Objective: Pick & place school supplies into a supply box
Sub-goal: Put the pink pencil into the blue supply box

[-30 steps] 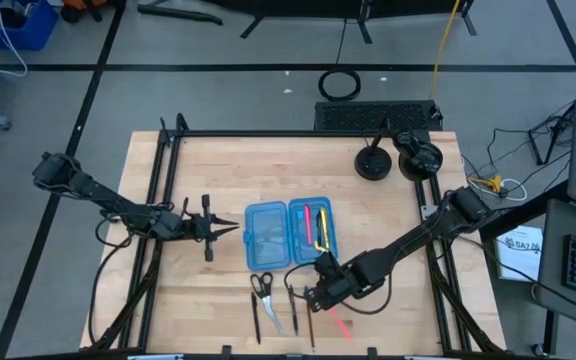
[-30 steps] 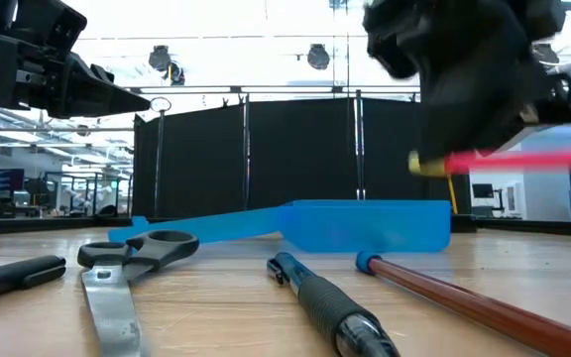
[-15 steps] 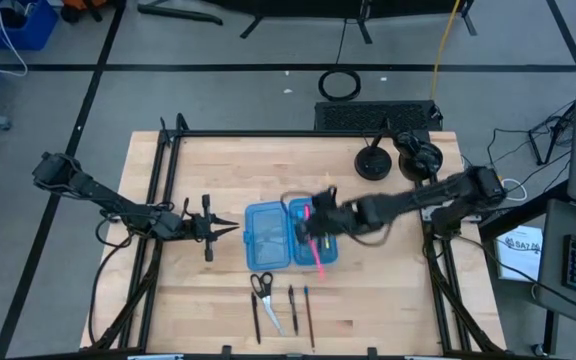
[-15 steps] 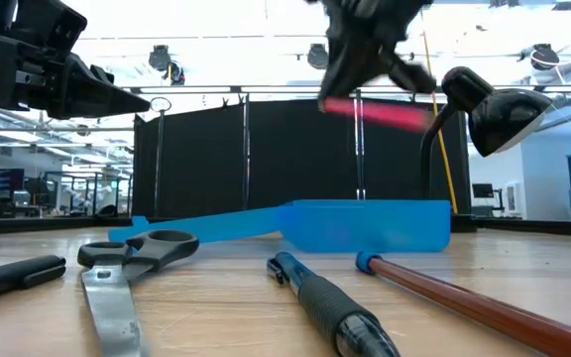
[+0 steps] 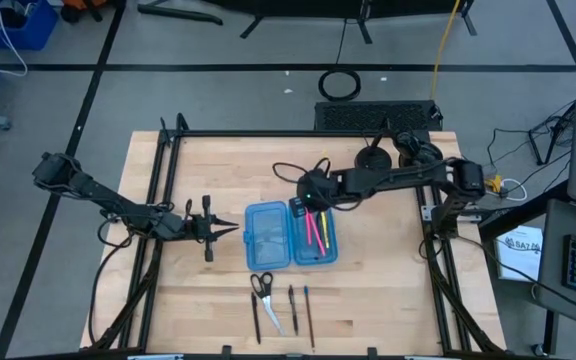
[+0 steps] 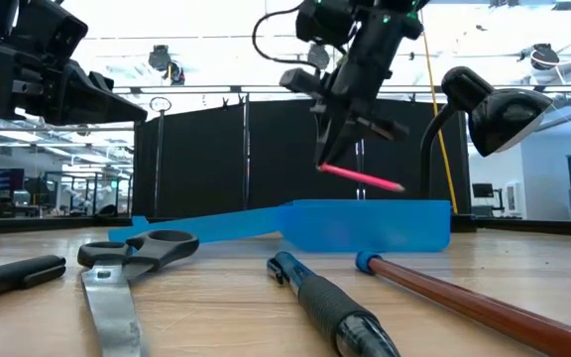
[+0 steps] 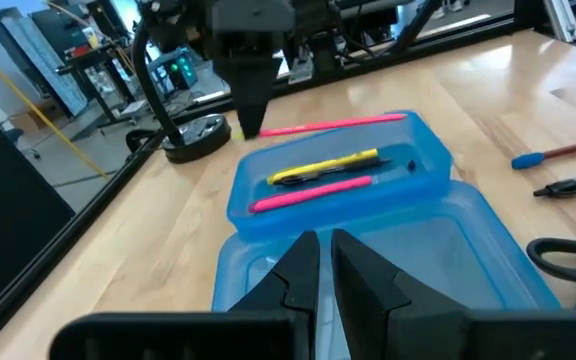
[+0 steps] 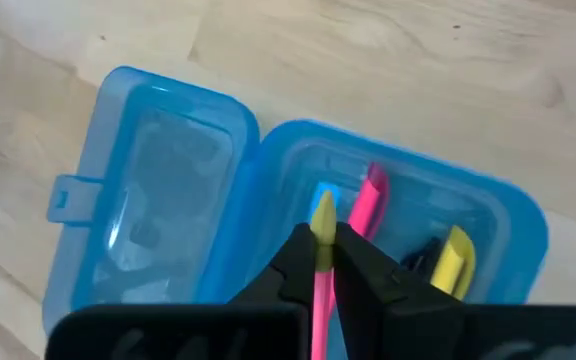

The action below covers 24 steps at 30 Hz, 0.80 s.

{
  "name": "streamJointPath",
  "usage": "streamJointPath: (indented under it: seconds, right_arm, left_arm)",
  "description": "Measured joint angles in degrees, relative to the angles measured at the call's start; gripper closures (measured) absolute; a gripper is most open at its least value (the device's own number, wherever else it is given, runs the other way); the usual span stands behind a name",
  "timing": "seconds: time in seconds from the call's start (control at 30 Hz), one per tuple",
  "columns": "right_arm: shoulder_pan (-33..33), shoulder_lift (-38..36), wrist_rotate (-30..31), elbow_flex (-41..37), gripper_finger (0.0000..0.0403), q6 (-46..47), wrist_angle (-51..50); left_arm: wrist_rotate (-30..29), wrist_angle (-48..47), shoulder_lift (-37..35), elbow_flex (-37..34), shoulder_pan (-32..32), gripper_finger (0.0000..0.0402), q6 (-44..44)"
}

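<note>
High view: right gripper [image 5: 311, 196] has swung from the worktop's [image 5: 388, 280] near edge to the far end of the supply box [image 5: 290, 234], fingers clenched on a pink pencil [image 5: 317, 230] over the tray, so release looks next. Low view: scissors [image 6: 117, 278] and pens remain out. Left wrist view: left gripper [image 7: 320, 262] idle, fingers closed, empty. Right wrist view: pencil's far end hidden.

A black desk lamp [image 5: 373, 162] sits near the wooden table's [image 5: 388, 270] far right corner
</note>
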Motion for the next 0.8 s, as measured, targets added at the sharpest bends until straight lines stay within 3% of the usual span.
streamJointPath:
  seconds: [0.8]
  right_arm:
    - [-1.7,7.0,-1.7,0.0,0.039,-1.8,0.5]
  left_arm:
    - [0.0,-0.3,0.0,0.0,0.0,0.0364,0.1]
